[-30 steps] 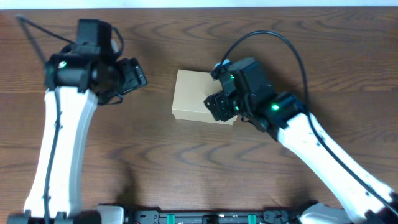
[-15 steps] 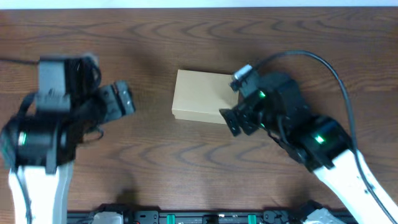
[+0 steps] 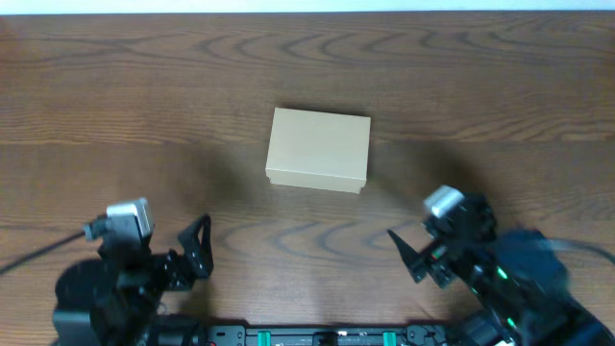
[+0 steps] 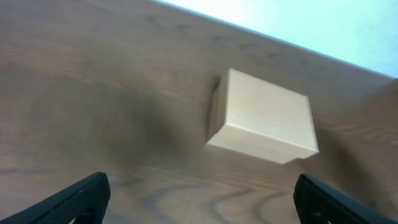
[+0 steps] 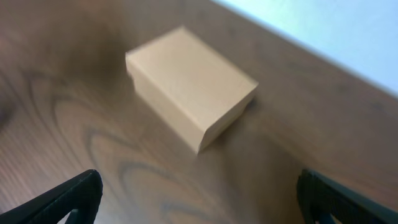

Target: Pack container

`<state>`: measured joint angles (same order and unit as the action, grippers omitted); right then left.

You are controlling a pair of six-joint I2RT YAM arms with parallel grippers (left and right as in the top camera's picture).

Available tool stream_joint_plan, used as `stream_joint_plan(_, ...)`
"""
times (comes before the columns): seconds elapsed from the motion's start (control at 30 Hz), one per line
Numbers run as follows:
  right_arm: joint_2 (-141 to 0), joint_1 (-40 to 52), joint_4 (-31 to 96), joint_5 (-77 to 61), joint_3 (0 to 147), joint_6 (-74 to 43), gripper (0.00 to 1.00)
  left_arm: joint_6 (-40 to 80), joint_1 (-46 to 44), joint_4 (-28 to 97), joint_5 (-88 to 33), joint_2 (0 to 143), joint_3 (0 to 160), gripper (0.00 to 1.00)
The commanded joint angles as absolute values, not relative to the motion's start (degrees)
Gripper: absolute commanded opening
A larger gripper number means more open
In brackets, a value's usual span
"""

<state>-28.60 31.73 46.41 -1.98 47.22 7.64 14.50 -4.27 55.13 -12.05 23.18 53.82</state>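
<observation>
The container [image 3: 318,149] is a plain tan cardboard box with its lid shut, lying on the wooden table near the middle. It also shows in the left wrist view [image 4: 264,116] and in the right wrist view [image 5: 189,84]. My left gripper [image 3: 195,252] is open and empty near the front left edge, well away from the box. My right gripper [image 3: 411,258] is open and empty near the front right edge, also apart from the box. Only the fingertips show in each wrist view, spread wide over bare wood.
The wooden table [image 3: 480,106] stretches around the box. Its far edge [image 4: 261,34] meets a pale background. A dark rail [image 3: 307,336] runs along the front edge.
Both arms have pulled back from beside the box toward the front edge of the table. The box has not moved.
</observation>
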Motion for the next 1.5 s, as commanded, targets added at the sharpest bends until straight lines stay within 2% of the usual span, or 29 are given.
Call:
stream_joint_plan(0.0, -24.8, 31.4, 46.5, -1.1, 46.7, 8.2, 0.99, 13.3, -4.1, 53.1, -16.4, 17.8, 49.4, 0.95)
stream_joint_plan(0.2, -24.0, 31.4, 49.6, -1.1, 46.7, 8.2, 0.99, 13.7, -4.1, 51.6, -16.8, 10.0, 45.2, 0.95)
stream_joint_plan(0.37, -24.0, 31.4, 54.0, -1.1, 46.7, 8.2, 0.99, 22.7, -4.1, 49.7, -16.6, 9.0, 45.1, 0.95)
stream_joint_plan(0.57, -24.0, 31.4, 59.7, -1.1, 46.7, 8.2, 0.99, 17.5, -4.1, 52.6, -7.8, 9.0, 45.1, 0.95)
stream_joint_plan(0.77, -24.0, 31.4, 63.9, -1.1, 46.7, 8.2, 0.99, 6.0, -4.1, 52.6, -1.9, 9.0, 43.7, 0.95)
stream_joint_plan(1.1, -24.0, 31.4, 64.2, -1.1, 46.7, 8.2, 0.99, -1.4, -2.8, 47.5, -2.6, 3.5, 30.4, 0.95)
stream_joint_plan(1.47, -24.0, 31.4, 64.2, -1.1, 46.7, 8.2, 0.99, -7.0, -1.4, 38.9, -9.8, 0.2, 15.0, 0.95)
